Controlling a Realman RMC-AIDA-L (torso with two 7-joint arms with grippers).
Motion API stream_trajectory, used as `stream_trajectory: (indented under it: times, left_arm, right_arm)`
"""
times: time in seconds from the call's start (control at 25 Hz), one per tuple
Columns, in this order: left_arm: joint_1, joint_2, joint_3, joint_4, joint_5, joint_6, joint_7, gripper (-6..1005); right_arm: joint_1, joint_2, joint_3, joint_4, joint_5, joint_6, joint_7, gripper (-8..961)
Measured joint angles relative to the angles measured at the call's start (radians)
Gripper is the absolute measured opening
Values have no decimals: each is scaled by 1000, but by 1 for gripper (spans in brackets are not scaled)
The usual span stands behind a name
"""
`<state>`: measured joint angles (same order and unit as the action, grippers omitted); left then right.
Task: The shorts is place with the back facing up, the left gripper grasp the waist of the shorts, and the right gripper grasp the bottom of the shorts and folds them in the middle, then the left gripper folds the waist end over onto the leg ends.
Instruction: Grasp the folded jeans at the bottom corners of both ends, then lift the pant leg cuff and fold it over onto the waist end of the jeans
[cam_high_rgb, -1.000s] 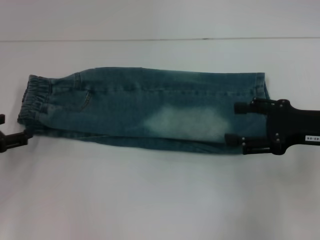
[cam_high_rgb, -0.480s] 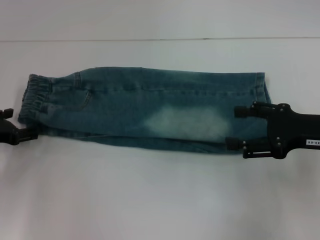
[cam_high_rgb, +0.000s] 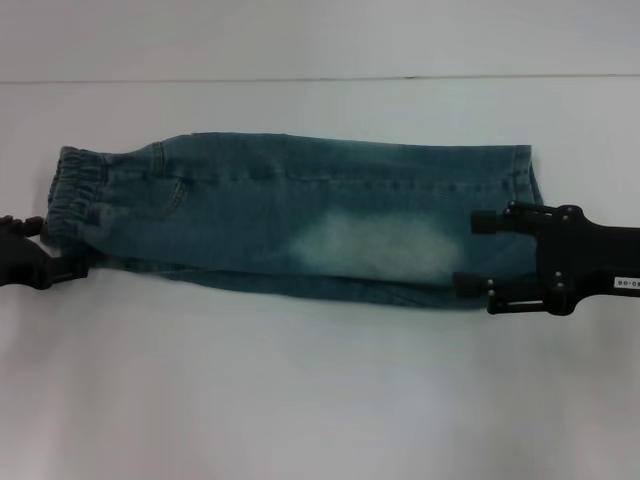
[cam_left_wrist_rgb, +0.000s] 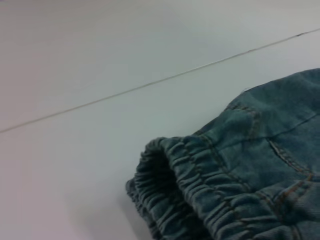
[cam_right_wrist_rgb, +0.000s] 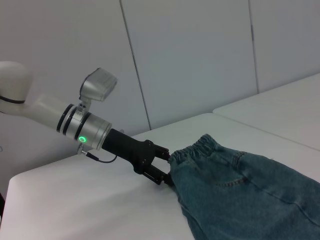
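The faded blue-green denim shorts lie folded lengthwise across the white table. Their ruched waist is at the left and the straight-hemmed leg ends at the right. My left gripper sits at the near corner of the waist, fingers spread open against the elastic band. The right wrist view shows this gripper touching the waist. The left wrist view shows the waist opening. My right gripper is open, both fingers lying over the leg ends.
A thin seam crosses the table behind the shorts. A panelled grey wall stands beyond the table. Bare white tabletop stretches in front of the shorts.
My left gripper has moved slightly down and right, at the waist corner. The right gripper has stayed in place.
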<state>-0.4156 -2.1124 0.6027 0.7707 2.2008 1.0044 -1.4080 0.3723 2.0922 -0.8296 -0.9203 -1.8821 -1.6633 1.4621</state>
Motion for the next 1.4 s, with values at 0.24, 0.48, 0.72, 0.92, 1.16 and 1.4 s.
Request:
stream_trajectory:
  times: [0.24,0.48,0.72,0.92,1.16,1.4]
  left_arm:
    - [-4,1,14,-6,1,17,15,841]
    - [-11,3,14,-5,1,13,15,637]
    - [-14,3,21,-3,1,25,12,459]
    - [-15,3,25,10,1,52,2,321]
    - [-19,-1,36,60,2,86,-28,192]
    - [-20,-10,118,233,6,134,-187,134]
  right_arm:
    - [6,1,0,0,0,1,4,930]
    - [4,2,0,0,0,0,4,930]
    - [-3,2,4,8,2,2,4,930]
    - [-5,2,19,29,9,4,-3,931]
    - [-3,2,64,59,10,34,-8,930]
    - [31,1,75,163,38,121,-48,920]
